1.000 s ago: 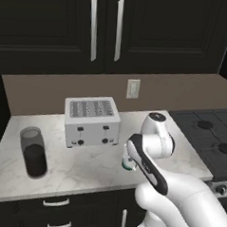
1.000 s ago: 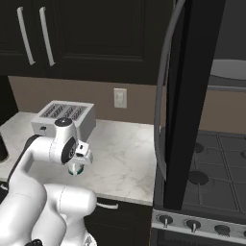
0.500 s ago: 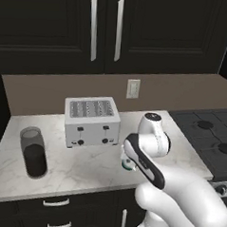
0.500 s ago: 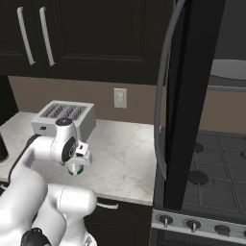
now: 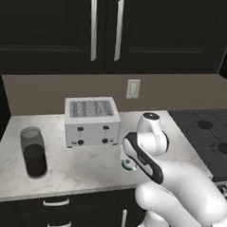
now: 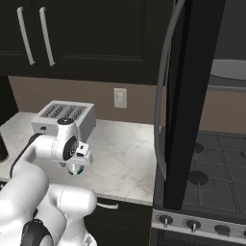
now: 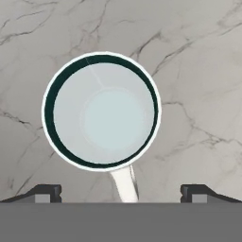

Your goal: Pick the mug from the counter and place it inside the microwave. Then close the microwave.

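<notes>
Two dark fingertips (image 7: 47, 193) sit wide apart at the bottom of the hand view, jaws spread and holding nothing. Gripper (image 7: 121, 194) points straight down over the mug (image 7: 101, 111), not touching it.

Mug: round, upright on the counter (image 7: 198, 61), seen from directly above. White wall, teal rim, pale smooth interior, nothing inside. White handle runs toward the gap between the fingertips.

Left base view: mug (image 5: 129, 164) shows as a sliver of white and teal under the arm's wrist, near the counter's (image 5: 83, 168) front edge, ahead and to the right of the toaster (image 5: 92, 121). Right base view: mug (image 6: 73, 169) peeks out just below the hand.

Counter: white-grey marbled stone, dark veins, glossy.

Toaster: boxy, silver, slotted top, two knobs on its front face. Stands near the back wall.

Glass (image 5: 33, 152): tall dark cylinder, clear upper part, dark lower part; stands at the counter's left end, well apart from the mug.

Microwave (image 6: 226, 72): door (image 6: 192, 105) swung open, edge-on in the right base view, black with a long curved grey handle. Round grey turntable visible inside, bare.

Stovetop (image 5: 209, 140): black, round burners, right of the counter.
</notes>
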Robot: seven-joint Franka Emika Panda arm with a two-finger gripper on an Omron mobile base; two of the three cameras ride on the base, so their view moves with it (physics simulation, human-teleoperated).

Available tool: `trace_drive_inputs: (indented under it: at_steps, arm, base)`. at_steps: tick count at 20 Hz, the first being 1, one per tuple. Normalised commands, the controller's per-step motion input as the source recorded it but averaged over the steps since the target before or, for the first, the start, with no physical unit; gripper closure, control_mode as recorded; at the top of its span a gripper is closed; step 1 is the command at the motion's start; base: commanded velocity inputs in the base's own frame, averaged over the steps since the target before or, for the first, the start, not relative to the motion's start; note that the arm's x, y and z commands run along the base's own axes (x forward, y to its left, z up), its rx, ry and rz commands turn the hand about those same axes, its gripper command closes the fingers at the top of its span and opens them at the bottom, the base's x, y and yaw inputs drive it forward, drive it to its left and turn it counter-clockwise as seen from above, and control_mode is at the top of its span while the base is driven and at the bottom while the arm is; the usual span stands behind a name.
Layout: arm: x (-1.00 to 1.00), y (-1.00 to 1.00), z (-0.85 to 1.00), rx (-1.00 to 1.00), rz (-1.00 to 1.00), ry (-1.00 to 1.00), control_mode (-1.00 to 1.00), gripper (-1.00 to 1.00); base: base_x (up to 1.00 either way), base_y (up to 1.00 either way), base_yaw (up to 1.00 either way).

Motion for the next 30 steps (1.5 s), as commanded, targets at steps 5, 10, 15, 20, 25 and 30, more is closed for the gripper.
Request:
trace_drive_inputs:
  at_steps: [5, 10, 15, 20, 25, 30]
  arm:
    - [-0.04, 0.0, 0.0, 0.0, -0.01, 0.0, -1.0, -1.0]
    - [-0.06, 0.0, -0.07, 0.0, -0.02, 0.02, -1.0, -1.0]
    - [-0.05, 0.0, -0.13, 0.0, -0.04, 0.07, -1.0, -1.0]
    - [-0.02, 0.0, -0.11, 0.0, -0.03, 0.04, -1.0, -1.0]
    - [0.01, 0.0, -0.01, 0.0, 0.0, 0.0, -1.0, -1.0]
    - [0.03, 0.0, -0.08, 0.0, 0.0, -0.02, -1.0, -1.0]
  base:
    - [0.0, 0.0, 0.0]
    - [0.0, 0.0, 0.0]
    - [0.0, 0.0, 0.0]
    - [0.0, 0.0, 0.0]
    - [0.0, 0.0, 0.0]
    - [0.0, 0.0, 0.0]
